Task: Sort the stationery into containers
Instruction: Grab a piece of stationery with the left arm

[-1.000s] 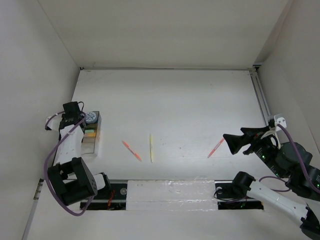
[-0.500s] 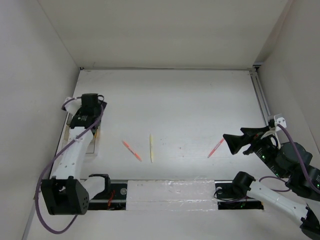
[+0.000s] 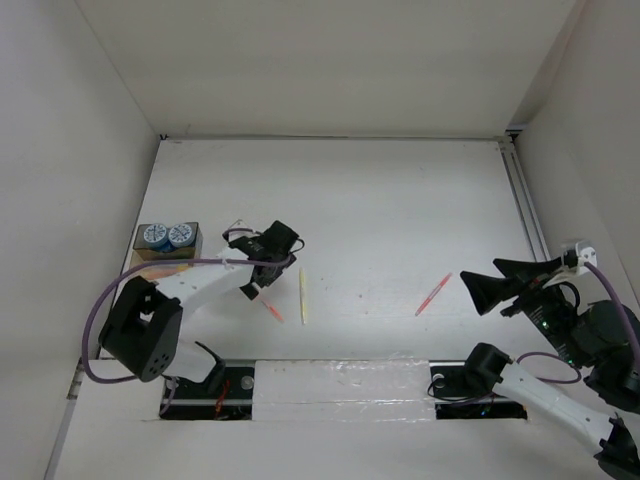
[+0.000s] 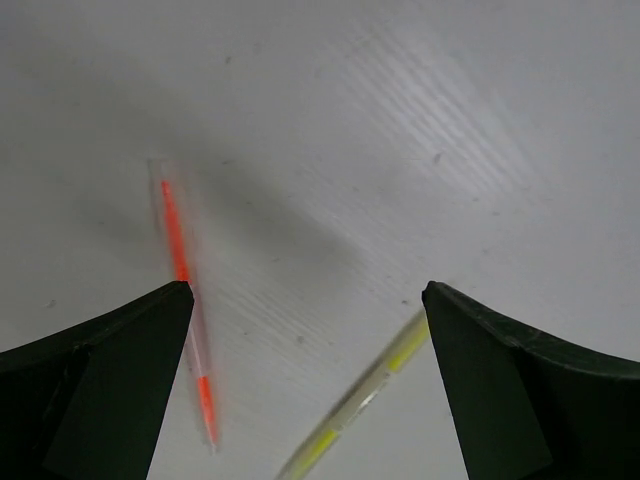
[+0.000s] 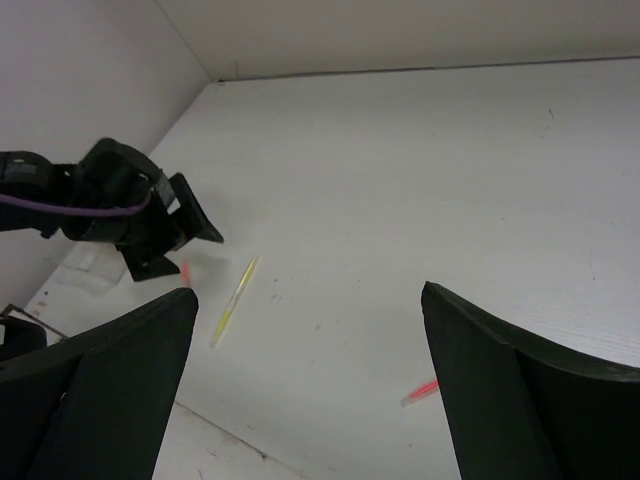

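Left pincer hung wide open, empty, over the orange-red pen and yellow pen on the tabletop; right pincer also gaped empty.

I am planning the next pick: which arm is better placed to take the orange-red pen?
Left. The left gripper hangs open right over the orange-red pen; the right gripper is across the table, near the pink pen.
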`<action>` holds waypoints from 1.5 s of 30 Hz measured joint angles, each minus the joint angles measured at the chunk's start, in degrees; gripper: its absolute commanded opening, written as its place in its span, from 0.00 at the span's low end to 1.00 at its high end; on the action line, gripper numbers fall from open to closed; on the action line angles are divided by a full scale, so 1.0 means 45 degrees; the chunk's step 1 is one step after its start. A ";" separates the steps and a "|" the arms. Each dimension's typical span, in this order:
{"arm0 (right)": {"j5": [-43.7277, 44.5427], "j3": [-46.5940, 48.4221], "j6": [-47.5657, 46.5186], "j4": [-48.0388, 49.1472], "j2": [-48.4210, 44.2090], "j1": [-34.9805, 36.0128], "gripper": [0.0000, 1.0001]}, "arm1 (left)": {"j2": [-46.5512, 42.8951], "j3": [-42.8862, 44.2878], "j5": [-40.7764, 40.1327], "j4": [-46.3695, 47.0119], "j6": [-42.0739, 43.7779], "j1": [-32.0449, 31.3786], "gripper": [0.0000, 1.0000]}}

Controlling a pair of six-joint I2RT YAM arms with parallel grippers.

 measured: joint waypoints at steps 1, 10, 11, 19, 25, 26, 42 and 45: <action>-0.0005 0.0000 0.0019 0.0000 -0.0155 0.0000 1.00 | 0.0228 -0.0199 0.0019 -0.0126 -0.0214 -0.0010 1.00; -0.0121 -0.0010 0.0039 0.0034 -0.0622 0.0000 1.00 | -0.1457 -0.1190 0.0073 -0.1302 -0.1515 0.0005 0.84; -0.0165 -0.0039 0.0024 0.0039 -0.0602 0.0000 1.00 | -0.1676 -0.1253 0.0073 -0.1360 -0.1574 0.0005 0.84; -0.0408 -0.0068 -0.0039 0.0044 -0.0602 0.0000 1.00 | -0.1880 -0.2283 0.0204 -0.1452 -0.1797 0.0010 0.71; -0.0447 -0.0068 -0.0039 0.0053 -0.0607 0.0000 1.00 | -0.1841 -0.2433 0.0379 -0.1253 -0.1559 0.0136 0.56; -0.0447 -0.0068 -0.0039 0.0053 -0.0622 0.0000 1.00 | -0.1753 -0.2433 0.0452 -0.1141 -0.1433 0.0219 0.54; -0.0447 -0.0223 -0.0044 0.0063 -0.1035 0.0000 1.00 | 0.0345 -0.1559 0.0942 -0.0520 0.0000 0.0510 0.00; -0.0447 -0.0223 -0.0039 0.0063 -0.1059 0.0000 1.00 | 0.0379 -0.1525 0.1025 -0.0345 0.0121 0.0510 0.00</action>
